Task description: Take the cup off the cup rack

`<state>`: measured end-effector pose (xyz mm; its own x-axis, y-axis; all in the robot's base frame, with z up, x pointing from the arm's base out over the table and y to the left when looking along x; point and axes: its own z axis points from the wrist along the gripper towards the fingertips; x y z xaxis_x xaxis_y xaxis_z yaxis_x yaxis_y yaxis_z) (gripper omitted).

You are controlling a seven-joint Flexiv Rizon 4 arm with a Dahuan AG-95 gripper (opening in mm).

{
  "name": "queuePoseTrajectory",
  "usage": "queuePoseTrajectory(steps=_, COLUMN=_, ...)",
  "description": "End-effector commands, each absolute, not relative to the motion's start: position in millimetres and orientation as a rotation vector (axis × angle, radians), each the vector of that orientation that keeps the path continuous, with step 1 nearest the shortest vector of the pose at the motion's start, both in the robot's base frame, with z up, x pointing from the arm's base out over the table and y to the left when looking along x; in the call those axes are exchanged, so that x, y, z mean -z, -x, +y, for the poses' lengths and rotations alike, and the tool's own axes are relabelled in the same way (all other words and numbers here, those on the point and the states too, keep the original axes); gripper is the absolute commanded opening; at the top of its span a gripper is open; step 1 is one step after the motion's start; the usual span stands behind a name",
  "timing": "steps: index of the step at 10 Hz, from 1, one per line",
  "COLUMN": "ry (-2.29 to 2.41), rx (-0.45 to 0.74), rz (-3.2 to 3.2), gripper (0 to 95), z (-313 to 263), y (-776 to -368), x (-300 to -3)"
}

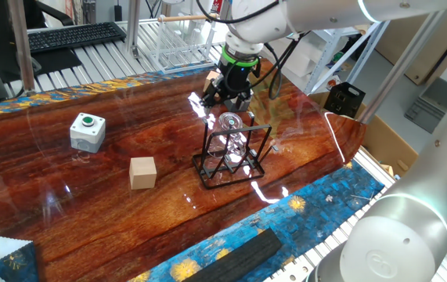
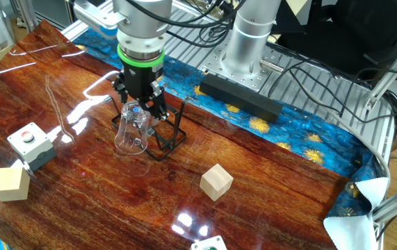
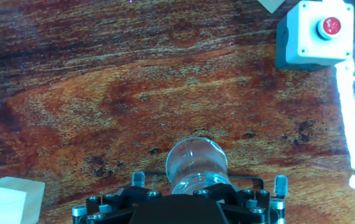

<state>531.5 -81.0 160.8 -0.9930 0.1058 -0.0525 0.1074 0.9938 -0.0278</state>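
Observation:
The clear cup (image 1: 230,133) hangs tilted, mouth down, on the small black wire cup rack (image 1: 235,166) in the middle of the wooden table. In the other fixed view the cup (image 2: 131,130) leans out to the left of the rack (image 2: 170,137). My gripper (image 1: 228,97) sits just above and behind the cup's upper end, also in the other fixed view (image 2: 141,98). In the hand view the cup (image 3: 196,163) lies between the two fingertips (image 3: 138,180), which stand apart from its sides. The gripper (image 3: 209,183) is open above the cup.
A tan wooden cube (image 1: 142,172) and a grey box with a green button (image 1: 88,131) lie left of the rack. A large white wire rack (image 1: 178,43) stands at the back. The other fixed view shows a red-button box (image 2: 30,142) and two cubes (image 2: 216,182).

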Motion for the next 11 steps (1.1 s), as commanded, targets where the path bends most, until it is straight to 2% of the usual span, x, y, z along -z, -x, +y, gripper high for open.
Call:
queuePoseTrajectory(steps=1, ry=-0.157, rx=0.042, rz=3.087, gripper=95.0, z=-82, y=-532, x=-160)
queuePoseTrajectory(steps=11, ry=-0.15, rx=0.014, rz=3.076, gripper=95.0, z=-90, y=-540, x=-135)
